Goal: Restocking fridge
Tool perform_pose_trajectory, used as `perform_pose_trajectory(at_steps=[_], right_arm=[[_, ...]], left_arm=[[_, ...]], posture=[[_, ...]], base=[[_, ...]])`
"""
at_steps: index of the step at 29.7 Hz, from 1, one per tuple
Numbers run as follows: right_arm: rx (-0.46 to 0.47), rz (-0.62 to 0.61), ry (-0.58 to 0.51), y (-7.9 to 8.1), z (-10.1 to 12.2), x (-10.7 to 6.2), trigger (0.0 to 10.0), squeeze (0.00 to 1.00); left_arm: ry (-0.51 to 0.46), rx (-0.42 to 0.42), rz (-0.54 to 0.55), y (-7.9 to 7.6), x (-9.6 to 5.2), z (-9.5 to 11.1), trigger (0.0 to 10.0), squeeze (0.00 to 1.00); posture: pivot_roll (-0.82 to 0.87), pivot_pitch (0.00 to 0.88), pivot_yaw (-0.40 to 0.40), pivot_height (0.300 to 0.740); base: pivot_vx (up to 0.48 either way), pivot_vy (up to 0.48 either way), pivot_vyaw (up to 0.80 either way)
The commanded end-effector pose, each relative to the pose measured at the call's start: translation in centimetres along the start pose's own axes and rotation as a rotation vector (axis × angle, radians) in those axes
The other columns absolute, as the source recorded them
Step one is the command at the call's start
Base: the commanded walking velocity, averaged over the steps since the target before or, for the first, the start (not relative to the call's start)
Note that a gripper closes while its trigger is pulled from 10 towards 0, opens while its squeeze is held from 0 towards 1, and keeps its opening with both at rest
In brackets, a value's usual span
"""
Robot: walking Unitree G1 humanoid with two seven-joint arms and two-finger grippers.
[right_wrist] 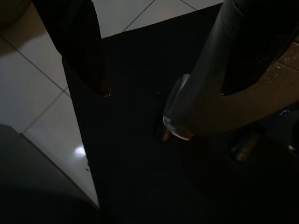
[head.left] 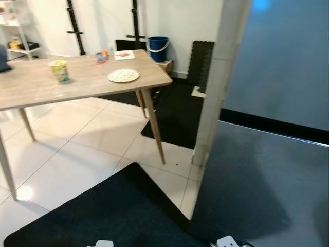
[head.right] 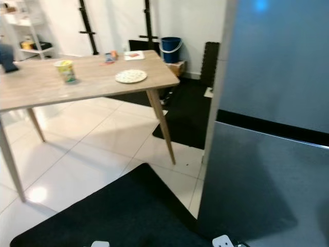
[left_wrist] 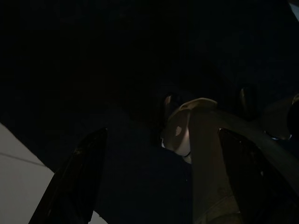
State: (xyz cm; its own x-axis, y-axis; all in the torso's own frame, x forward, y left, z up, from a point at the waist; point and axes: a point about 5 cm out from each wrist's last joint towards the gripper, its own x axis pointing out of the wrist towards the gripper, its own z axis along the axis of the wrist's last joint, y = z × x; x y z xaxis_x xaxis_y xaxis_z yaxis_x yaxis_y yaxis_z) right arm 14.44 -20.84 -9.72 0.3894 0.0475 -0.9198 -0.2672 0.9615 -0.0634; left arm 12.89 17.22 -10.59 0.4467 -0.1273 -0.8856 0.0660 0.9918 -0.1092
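Note:
The tall grey fridge (head.left: 267,170) stands at the right with both its doors shut, a black band between the upper and lower door. On the wooden table (head.left: 31,85) to the left stand a yellow-green cup (head.left: 59,70) and a patterned plate (head.left: 123,75). Both arms are moving over the black mat. In the dim left wrist view my left gripper (left_wrist: 159,186) has its fingers wide apart with nothing between them. My right gripper (right_wrist: 163,60) is likewise open and empty above the mat and white tiles.
A black floor mat (head.left: 113,216) lies at my feet before the fridge. A blue bucket (head.left: 158,48) and a black foam panel (head.left: 200,59) stand by the far wall. Small items (head.left: 100,56) lie on the table's far end. White shelves (head.left: 15,31) stand far left.

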Motion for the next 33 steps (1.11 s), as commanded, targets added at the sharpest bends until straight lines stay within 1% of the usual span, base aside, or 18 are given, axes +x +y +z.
perform_pose_trajectory(at_steps=[1, 6, 33], right_arm=[[0.019, 0.021, 0.01, 0.49, -0.29, 0.06, 10.0, 0.0], [0.019, 0.027, 0.014, 0.63, -0.38, 0.07, 10.0, 0.0], [0.031, 0.046, 0.014, 0.98, -0.37, 0.12, 10.0, 0.0]], left_arm=[[-0.003, -0.016, 0.003, 0.07, 0.01, 0.11, 10.0, 0.0], [0.004, -0.036, 0.003, 0.11, 0.01, 0.05, 10.0, 0.0], [0.006, -0.027, 0.0, 0.12, 0.03, 0.14, 10.0, 0.0]], posture=[[-0.02, 0.011, -0.005, 0.74], [-0.02, 0.011, -0.005, 0.74], [-0.02, 0.01, 0.004, 0.74]], base=[[0.0, 0.0, 0.78], [0.0, 0.0, 0.78], [0.0, 0.0, 0.78]])
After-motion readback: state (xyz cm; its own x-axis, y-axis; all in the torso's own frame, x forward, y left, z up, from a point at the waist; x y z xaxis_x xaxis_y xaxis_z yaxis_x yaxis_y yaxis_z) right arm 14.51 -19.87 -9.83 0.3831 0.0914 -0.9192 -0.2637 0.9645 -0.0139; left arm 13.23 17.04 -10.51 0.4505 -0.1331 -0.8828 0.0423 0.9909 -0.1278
